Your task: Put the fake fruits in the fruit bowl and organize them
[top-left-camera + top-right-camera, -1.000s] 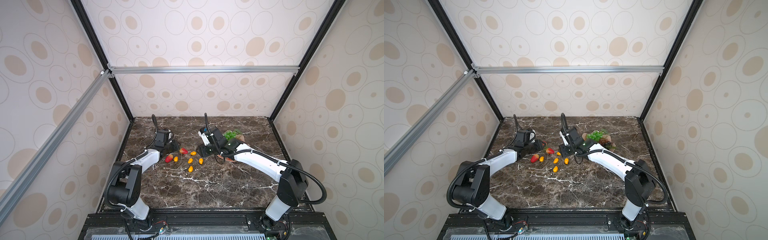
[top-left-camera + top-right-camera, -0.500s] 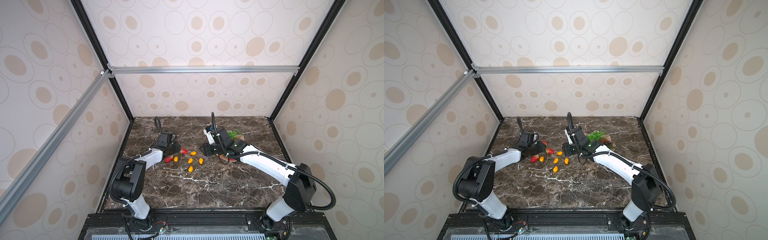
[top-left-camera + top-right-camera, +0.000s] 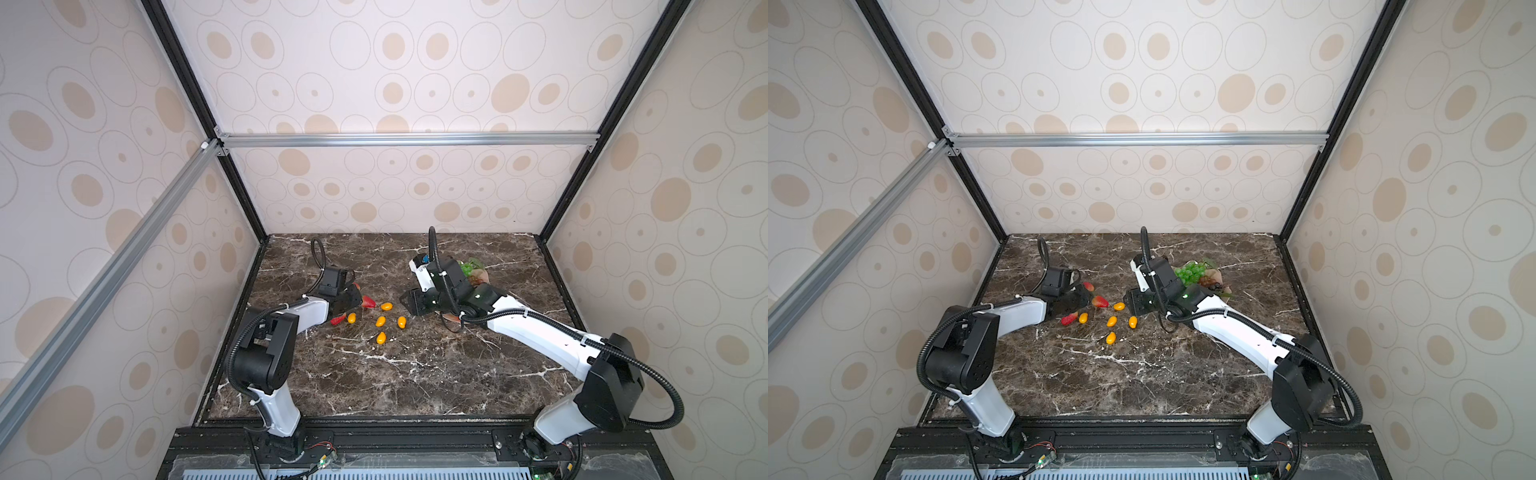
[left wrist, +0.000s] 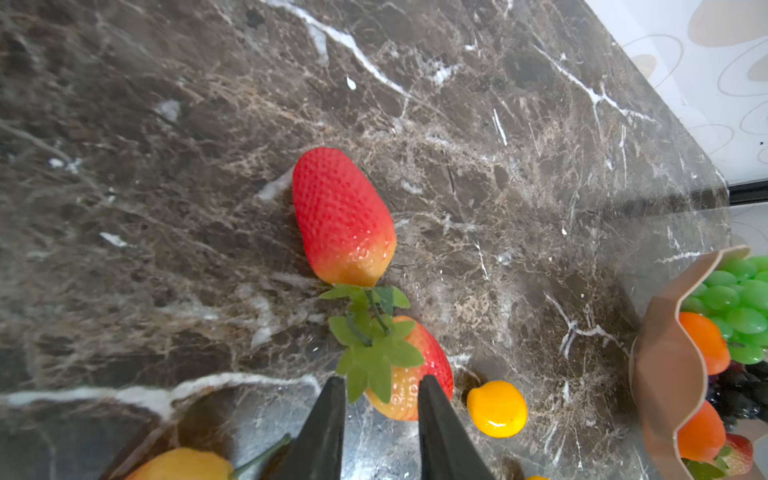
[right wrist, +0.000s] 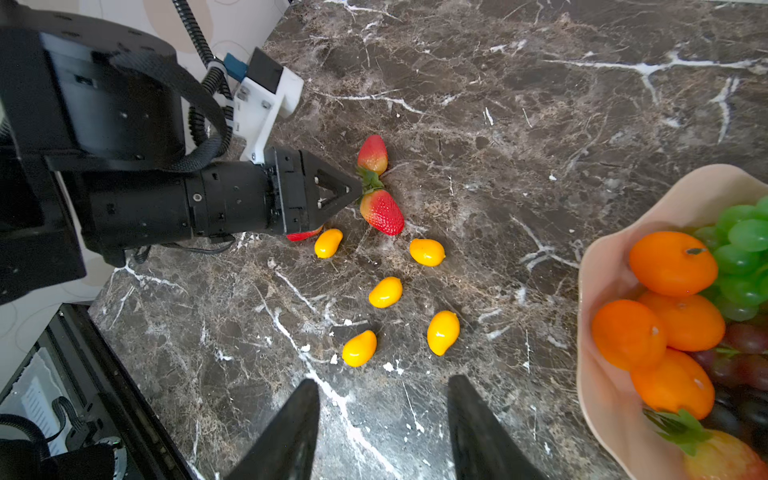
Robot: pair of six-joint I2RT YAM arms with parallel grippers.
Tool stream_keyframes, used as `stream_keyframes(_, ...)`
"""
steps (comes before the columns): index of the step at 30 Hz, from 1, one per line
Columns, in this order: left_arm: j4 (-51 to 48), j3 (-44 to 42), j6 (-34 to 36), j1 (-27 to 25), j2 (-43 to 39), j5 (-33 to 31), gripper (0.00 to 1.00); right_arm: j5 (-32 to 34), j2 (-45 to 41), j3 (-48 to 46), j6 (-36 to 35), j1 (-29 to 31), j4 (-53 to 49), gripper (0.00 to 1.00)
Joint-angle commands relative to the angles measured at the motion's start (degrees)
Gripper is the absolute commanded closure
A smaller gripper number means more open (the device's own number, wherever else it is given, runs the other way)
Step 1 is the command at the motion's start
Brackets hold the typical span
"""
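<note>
Fingers (image 4: 324,424) on left gripper (image 4: 380,379) flank the red plastic strawberry (image 4: 432,357), pinch unclear; should bite body, not leaves.

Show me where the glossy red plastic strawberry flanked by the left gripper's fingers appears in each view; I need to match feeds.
In a top view: the strawberry lies left of centre, just off the left gripper.
In a top view: the matching spot.
Left wrist: strawberry, leaves first, between that gripper's jaws.
Right wrist: strawberry just beyond that gripper's point.
Shared landmark: the small yellow-orange oval kumquat right beside it.
</note>
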Motion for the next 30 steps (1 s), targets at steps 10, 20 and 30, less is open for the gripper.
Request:
stream_keyframes(10, 1.5, 1.7, -2.0, 0.4, 2.9, -0.9, 0.65, -1.4, -0.7, -0.6, -0.2, -0.3, 0.3, 0.47)
stream_keyframes(20, 3.6, 2.5, -3.1, 0.6, 4.6, 0.4, 0.65, -1.8, -0.3, -0.6, 0.2, -0.4, -0.1, 0.48)
stream_keyframes(30, 8.1, -0.7, -4.6, 0.9, 1.2, 0.3, 0.64, -2.6, 0.7, -0.3, 0.6, -0.3, 0.1, 0.47)
